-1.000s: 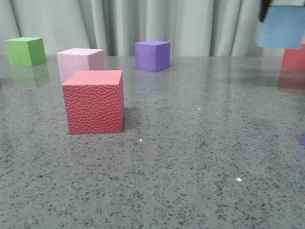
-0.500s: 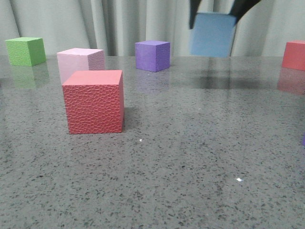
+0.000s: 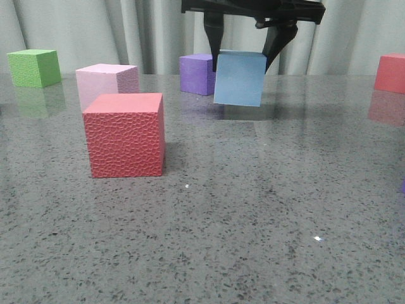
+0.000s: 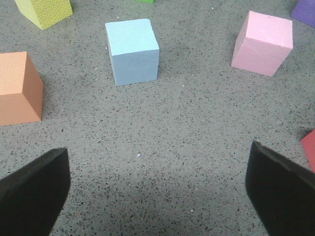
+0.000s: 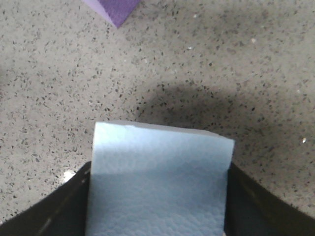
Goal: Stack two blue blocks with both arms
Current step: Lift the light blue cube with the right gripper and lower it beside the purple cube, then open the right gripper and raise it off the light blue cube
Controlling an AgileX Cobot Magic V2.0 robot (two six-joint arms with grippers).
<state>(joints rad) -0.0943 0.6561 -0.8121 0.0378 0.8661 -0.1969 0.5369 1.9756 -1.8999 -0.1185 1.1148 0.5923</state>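
Note:
My right gripper (image 3: 243, 56) is shut on one sky-blue block (image 3: 239, 78) and holds it tilted a little above the table, just in front of the purple cube (image 3: 197, 73). In the right wrist view the block (image 5: 158, 177) fills the gap between the black fingers (image 5: 47, 214), with its shadow on the table below. The second blue block (image 4: 133, 51) stands on the table in the left wrist view, well ahead of my left gripper (image 4: 157, 191), which is open and empty. The second block does not show in the front view.
A red textured cube (image 3: 124, 135) stands front left, with a pale pink cube (image 3: 104, 79) behind it, a green cube (image 3: 34, 67) far left and another red cube (image 3: 390, 73) far right. The left wrist view shows an orange cube (image 4: 17, 88), a yellow cube (image 4: 44, 10) and the pink cube (image 4: 263, 43).
My right gripper has carried the blue block from the upper right leftward and downward, to just in front of the purple cube. The other cubes have not moved.

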